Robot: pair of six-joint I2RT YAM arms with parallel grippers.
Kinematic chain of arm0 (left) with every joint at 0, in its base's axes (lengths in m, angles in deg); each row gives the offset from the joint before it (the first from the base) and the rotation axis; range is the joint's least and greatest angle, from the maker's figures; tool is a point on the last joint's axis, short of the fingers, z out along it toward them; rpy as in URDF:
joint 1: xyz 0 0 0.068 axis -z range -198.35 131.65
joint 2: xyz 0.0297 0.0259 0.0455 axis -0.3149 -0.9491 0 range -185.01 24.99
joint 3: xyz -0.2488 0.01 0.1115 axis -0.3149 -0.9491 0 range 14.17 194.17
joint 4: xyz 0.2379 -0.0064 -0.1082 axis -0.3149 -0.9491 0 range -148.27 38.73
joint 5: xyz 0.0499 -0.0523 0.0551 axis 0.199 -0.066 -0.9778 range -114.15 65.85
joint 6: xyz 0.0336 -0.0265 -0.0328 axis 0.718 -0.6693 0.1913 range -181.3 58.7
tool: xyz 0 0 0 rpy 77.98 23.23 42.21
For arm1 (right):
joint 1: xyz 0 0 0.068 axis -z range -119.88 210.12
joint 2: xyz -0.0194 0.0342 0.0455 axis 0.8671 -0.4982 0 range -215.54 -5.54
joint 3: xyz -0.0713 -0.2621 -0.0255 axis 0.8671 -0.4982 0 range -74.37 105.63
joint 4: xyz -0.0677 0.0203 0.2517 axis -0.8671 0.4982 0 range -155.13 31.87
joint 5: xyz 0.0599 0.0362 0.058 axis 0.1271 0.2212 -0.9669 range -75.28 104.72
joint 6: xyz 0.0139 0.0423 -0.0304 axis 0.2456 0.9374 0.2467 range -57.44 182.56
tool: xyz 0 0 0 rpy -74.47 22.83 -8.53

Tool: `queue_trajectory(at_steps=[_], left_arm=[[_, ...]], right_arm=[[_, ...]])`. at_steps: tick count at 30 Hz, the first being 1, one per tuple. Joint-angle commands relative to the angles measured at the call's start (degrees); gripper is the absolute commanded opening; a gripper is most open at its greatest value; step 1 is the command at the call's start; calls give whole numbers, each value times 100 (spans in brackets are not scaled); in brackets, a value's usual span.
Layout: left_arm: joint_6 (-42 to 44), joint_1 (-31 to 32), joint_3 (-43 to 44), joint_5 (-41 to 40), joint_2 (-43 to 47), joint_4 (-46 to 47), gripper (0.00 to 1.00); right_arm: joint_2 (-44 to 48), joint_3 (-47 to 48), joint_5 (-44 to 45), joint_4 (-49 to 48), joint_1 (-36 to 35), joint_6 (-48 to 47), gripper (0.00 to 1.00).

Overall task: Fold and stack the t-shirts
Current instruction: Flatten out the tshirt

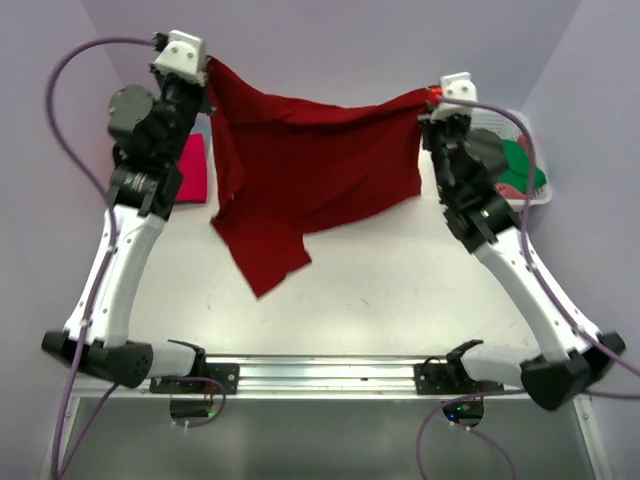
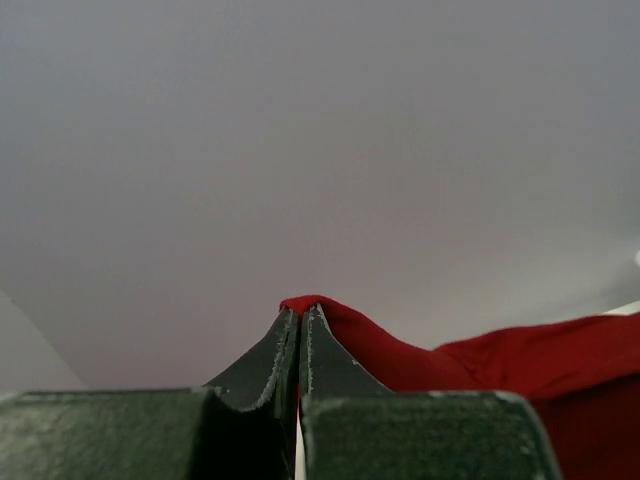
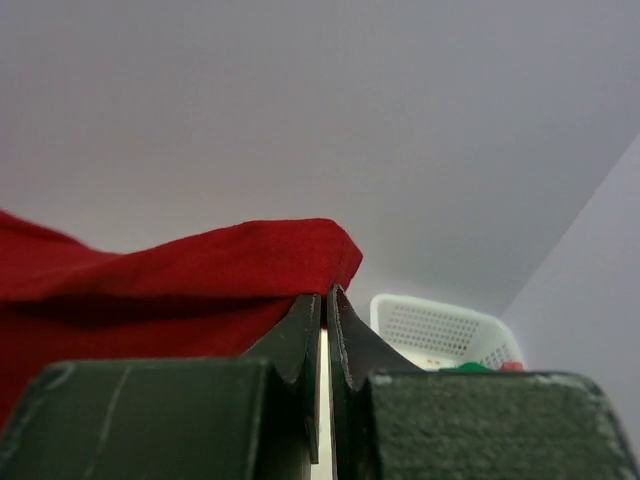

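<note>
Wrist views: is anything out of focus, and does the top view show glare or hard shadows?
Left wrist: flat, even light, with the left fingers and shirt edge both readable. Right wrist: right fingers readable too, and the basket lattice is clear behind. Top: sharp, no glare or hard shadow on the table.
</note>
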State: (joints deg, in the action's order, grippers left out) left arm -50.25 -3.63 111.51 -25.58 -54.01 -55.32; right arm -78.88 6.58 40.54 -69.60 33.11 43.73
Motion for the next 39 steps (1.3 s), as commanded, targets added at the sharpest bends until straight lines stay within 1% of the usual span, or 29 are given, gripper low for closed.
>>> queue_trajectory(at_steps=[1, 2, 3, 5, 6, 7, 9, 11, 14, 16, 18, 19, 20, 22, 23, 25, 26, 27, 28, 29, 30, 31, 33, 34, 35, 36, 37, 38, 39], left_arm=[[-305, 109, -170, 644, 1523, 458, 0], [-401, 127, -380, 696, 1754, 432, 0], [-593, 128, -504, 862, 2253, 423, 0], [-717, 128, -829, 1082, 2730, 134, 0], [-831, 128, -857, 1197, 3124, -6, 0], [-885, 128, -866, 1224, 3293, -277, 0], [-1051, 119, -822, 1381, 3723, -516, 0], [-1226, 49, -709, 1514, 3944, -710, 0], [-1482, -127, -252, 1725, 4077, -746, 0], [-1676, -258, 169, 1971, 3928, -606, 0], [-1677, -303, 346, 1832, 3631, -422, 0], [-1633, -303, 347, 1683, 3516, -351, 0], [-1537, -303, 330, 1316, 3401, -316, 0], [-1361, -294, 146, 962, 2945, -219, 0], [-1229, -294, 58, 604, 2787, -192, 0], [-1131, -294, -266, 277, 2259, -114, 0], [-949, -294, -381, 171, 1883, -96, 0], [-947, -294, -504, -4, 1714, -78, 0], [-921, -303, -906, -58, 1547, 113, 0], [-894, -303, -1119, -102, 1241, 237, 0], [-911, -312, -1338, -190, 1081, 543, 0], [-912, -321, -1697, -226, 915, 616, 0], [-982, -390, -2050, -261, 372, 974, 0], [-999, -435, -2235, -279, 142, 994, 0], [-1052, -470, -2237, -261, -330, 968, 0], [-1052, -548, -2246, -235, -561, 959, 0], [-1052, -584, -2263, -226, -790, 1064, 0], [-1244, -610, -2255, -243, -1219, 1099, 0], [-1245, -663, -2237, -226, -1423, 1187, 0]], right_arm=[[1513, -436, -875, -678, 11, 213, 0], [1829, -579, -1104, -600, 20, 291, 0], [2363, -711, -1619, -538, 20, 301, 0], [2937, -1062, -2035, -311, 20, 345, 0], [3166, -1168, -2316, -196, 11, 336, 0], [3586, -1152, -2406, -38, 20, 327, 0], [3879, -1012, -2520, 428, 11, 275, 0], [4143, -862, -2565, 884, 11, 283, 0], [4267, -625, -2565, 904, 20, 440, 0], [4214, -466, -2338, 703, 20, 573, 0], [3882, -204, -1917, 675, 11, 801, 0], [3706, -72, -1688, 858, 20, 889, 0], [3287, 43, -1155, 956, 20, 977, 0], [2854, 272, -651, 1306, 11, 1100, 0], [2391, 290, -283, 1378, 20, 1144, 0], [1940, 194, -17, 1527, 11, 1162, 0], [1537, 115, 349, 1502, 20, 1241, 0], [1307, -68, 510, 1476, 20, 1294, 0], [1105, -157, 616, 1475, 11, 1381, 0], [920, -254, 739, 1484, 20, 1539, 0], [518, -403, 853, 1519, 11, 1662, 0], [331, -500, 941, 1502, 11, 1820, 0], [-291, -763, 1152, 1397, 46, 2013, 0], [-547, -817, 1196, 1327, 64, 2067, 0], [-785, -843, 1249, 1308, 107, 2172, 0], [-1022, -818, 1250, 1291, 195, 2225, 0], [-1555, -756, 1215, 1291, 256, 2356, 0], [-1804, -686, 1188, 1291, 318, 2445, 0], [-2085, -468, 1145, 1308, 458, 2524, 0]])
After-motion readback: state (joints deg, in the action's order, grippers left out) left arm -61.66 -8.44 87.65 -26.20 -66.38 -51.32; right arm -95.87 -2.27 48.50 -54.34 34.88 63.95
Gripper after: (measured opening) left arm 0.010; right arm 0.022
